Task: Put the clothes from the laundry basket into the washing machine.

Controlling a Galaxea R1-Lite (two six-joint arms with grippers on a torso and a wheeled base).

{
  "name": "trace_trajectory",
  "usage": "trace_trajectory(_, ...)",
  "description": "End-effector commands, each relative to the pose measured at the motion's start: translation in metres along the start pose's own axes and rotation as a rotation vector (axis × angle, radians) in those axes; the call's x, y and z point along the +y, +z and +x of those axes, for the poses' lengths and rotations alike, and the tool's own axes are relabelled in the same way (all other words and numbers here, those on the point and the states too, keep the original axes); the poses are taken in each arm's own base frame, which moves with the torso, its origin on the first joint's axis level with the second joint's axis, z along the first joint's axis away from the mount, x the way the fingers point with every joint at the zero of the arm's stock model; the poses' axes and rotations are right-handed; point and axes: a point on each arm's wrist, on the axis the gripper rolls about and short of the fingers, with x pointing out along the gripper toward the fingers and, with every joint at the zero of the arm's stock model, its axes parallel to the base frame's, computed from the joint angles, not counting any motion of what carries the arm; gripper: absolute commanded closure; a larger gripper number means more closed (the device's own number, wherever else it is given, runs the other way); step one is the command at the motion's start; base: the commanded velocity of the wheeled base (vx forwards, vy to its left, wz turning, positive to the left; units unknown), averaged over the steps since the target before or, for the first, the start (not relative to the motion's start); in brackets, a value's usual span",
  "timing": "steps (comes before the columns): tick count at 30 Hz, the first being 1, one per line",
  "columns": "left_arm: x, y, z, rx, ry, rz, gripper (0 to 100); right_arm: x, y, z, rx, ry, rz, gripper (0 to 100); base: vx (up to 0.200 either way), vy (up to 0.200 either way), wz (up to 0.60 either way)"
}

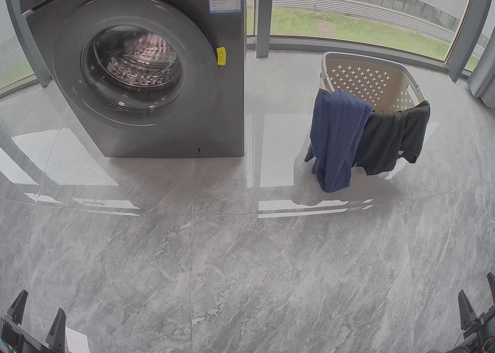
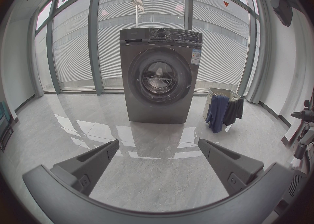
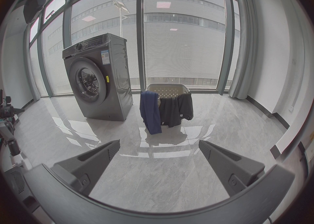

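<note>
The grey front-loading washing machine (image 1: 134, 60) is standing far-left on the floor (image 1: 232, 266), the beige plastic laundry basket (image 1: 361, 57) far-right is carrying a blue garment (image 1: 337, 137) and black garment (image 1: 389, 137) over its rim, and the left gripper (image 2: 157, 141) and right gripper (image 3: 158, 141) are hanging open.

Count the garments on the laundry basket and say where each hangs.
2. The blue garment drapes over the front rim of the basket, nearer the washing machine; the black garment hangs beside it, farther off. More may lie hidden inside.
</note>
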Motion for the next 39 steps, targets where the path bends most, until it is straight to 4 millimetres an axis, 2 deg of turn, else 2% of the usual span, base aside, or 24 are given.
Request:
trace_trajectory(1,0.0002,-0.0049,-0.0002,-0.002,0.000,0.000,0,0.0000,-0.0046,0.0007,0.010,0.000,0.000,0,0.200,0.000,0.00)
trace_trajectory(7,0.0002,-0.0049,-0.0002,-0.002,0.001,-0.003,0,0.0000,-0.0046,0.0007,0.010,0.000,0.000,0,0.200,0.000,0.00)
trace_trajectory(16,0.0003,-0.0049,-0.0002,-0.002,0.003,-0.003,0,0.0000,-0.0046,0.0007,0.010,0.000,0.000,0,0.000,0.000,0.00)
trace_trajectory(39,0.0003,-0.0049,-0.0002,-0.002,0.003,-0.003,0,0.0000,-0.0046,0.0007,0.010,0.000,0.000,0,0.000,-0.200,0.00)
